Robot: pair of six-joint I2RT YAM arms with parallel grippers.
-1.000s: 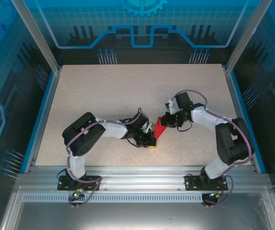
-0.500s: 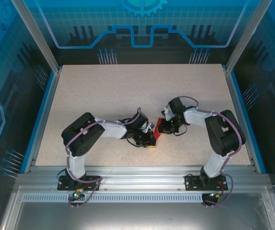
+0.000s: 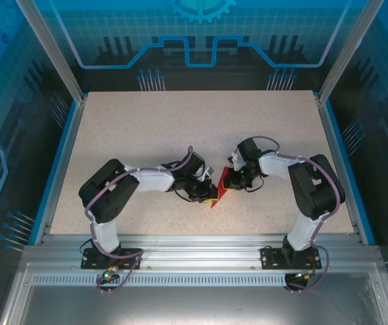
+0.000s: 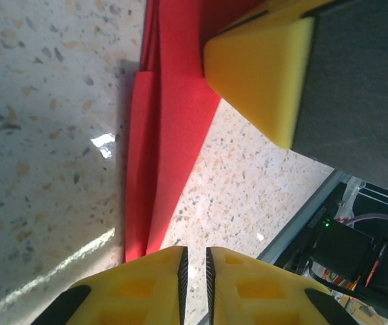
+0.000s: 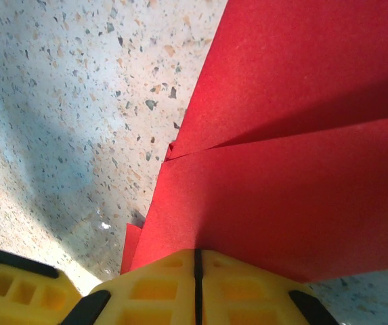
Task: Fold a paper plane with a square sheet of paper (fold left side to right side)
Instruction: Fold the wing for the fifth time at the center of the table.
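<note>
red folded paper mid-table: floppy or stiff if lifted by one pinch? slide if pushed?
Likely floppy: the folded red paper is thin, its layers fanning apart beyond the pinch of the right gripper. Probably very light; one pinch should carry it. Pushed, it would likely slide or buckle on the smooth speckled table.

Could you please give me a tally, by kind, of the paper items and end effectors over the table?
Folded red paper: 1
Yellow-fingered end effectors: 2, the left end effector and the right end effector
Total: 3
</note>
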